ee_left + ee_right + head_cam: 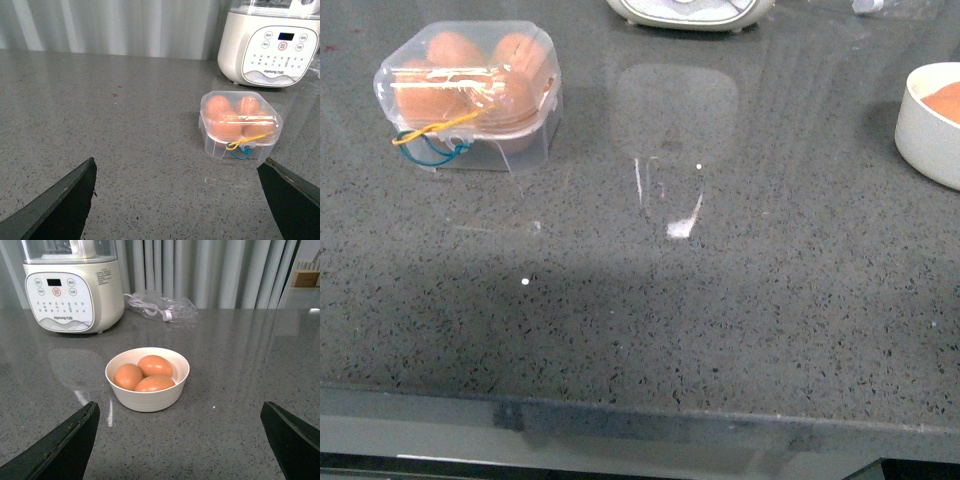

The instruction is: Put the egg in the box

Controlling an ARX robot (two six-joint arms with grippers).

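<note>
The box [470,95] is a clear plastic case at the far left of the grey counter. Its lid is down over several brown eggs [450,52], and yellow and blue loops hang at its front. In the left wrist view the box [240,125] lies ahead of my open left gripper [178,165], well apart from it. Three more brown eggs [155,365] lie in a round white bowl [147,397] ahead of my open right gripper [180,407]. Both grippers hold nothing. Neither arm shows in the front view.
The white bowl [930,130] sits at the counter's right edge in the front view. A white kitchen appliance [72,290] with a button panel stands at the back. A clear bag [162,307] with a cable lies beside it. The counter's front edge [640,405] is near.
</note>
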